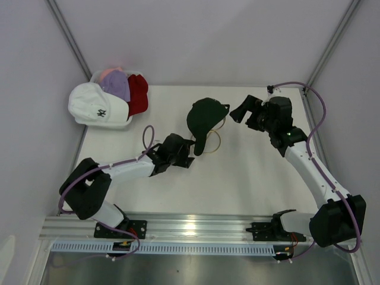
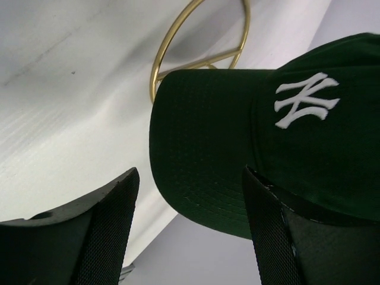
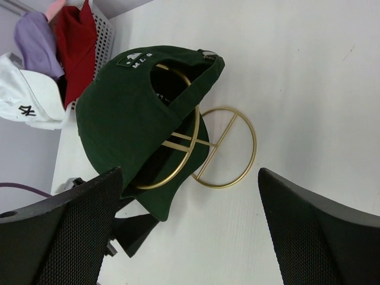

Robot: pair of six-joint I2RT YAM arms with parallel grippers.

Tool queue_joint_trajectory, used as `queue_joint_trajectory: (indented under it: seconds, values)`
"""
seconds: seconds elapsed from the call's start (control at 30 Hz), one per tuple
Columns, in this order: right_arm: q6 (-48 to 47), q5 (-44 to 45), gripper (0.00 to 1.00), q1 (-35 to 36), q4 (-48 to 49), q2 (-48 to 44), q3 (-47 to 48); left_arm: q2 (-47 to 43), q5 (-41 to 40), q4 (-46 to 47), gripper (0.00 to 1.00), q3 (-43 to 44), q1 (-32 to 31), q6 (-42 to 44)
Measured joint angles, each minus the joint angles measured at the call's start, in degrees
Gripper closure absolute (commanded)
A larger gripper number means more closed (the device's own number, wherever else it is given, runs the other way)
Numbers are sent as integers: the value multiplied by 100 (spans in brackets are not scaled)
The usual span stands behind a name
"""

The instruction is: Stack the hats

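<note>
Worktop [image 1: 237,178]: white and rectangular, with both arm bases at its near edge.
Dark green cap [image 1: 205,116]: sits over the gold wire stand [image 3: 219,141], about midway between the left and right edges and toward the far edge. Its brim points to the near edge and hangs off the stand.
Cap details: a white stitched logo [image 2: 306,100] on the front above the brim. There is a small white mark on the back above the strap opening, and the stand's upper hoop shows through that opening.
Stand: 2 gold rings. The lower ring lies flat on the worktop and has a straight bar across it.
Left claw [image 1: 189,151]: at the tip of the green brim, fingers spread. 1 finger [image 2: 107,231] is clear of the brim with bare worktop between. The other is against or just under the cap's edge, and I cannot tell whether it touches. It grips nothing.
Right claw [image 1: 244,116]: released, fingers wide apart with nothing between them. It hangs just right of the green cap, facing its back.
White mesh basket [image 3: 107,32]: at the far left corner, well apart from the stand.
Caps in the basket: 4. The white cap [image 1: 95,104] with a dark logo spills over the basket's left side. The lavender cap [image 1: 116,86] is beside it, the red cap [image 1: 138,95] lies on the right, and a pink cap [image 1: 110,72] is at the back, mostly hidden.
</note>
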Motion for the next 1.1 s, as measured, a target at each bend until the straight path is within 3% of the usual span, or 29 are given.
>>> queue_joint_trajectory:
  seconds: [0.27, 0.5, 0.67, 0.93, 1.1]
  values:
    - [131, -271, 3, -7, -190, 271, 621, -1134, 57, -531, 21, -33, 590, 44]
    - [1320, -404, 7, 278, 79, 391, 588, -2214, -313, -1314, 17, -33, 1180, 1176]
    - [2039, -173, 21, 599, 136, 391, 369, -2470, -645, -1606, 16, -15, 1335, 2031]
    - [2822, 249, 27, 817, 310, 391, -111, -2524, -721, -1663, 16, 13, 1543, 2579]
    - [3023, 273, 35, 935, 861, 407, -422, -2621, -713, -1650, 16, 13, 1639, 2743]
